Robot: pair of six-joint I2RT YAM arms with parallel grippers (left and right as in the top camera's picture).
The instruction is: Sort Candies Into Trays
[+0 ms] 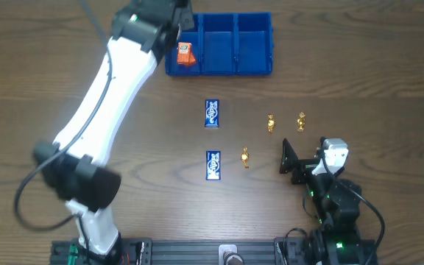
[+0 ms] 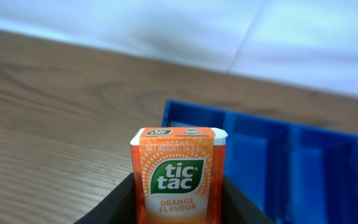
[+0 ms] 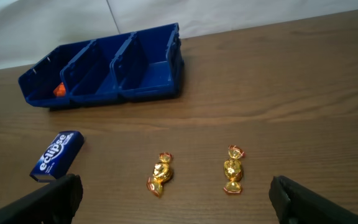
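Left fingers (image 2: 112, 206) clamp the orange box (image 2: 179, 177) (upright) at the blue tray (image 1: 227, 71).

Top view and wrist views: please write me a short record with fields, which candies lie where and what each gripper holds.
tray: blue, three bins, far side of the table
left gripper: shut on an orange box, lifted, tray just ahead
left bin: one orange item inside
blue packs: two, on the table, one nearer the tray
gold candies: three, on the table, right of the packs
right gripper: open, holds nothing, faces the gold candies
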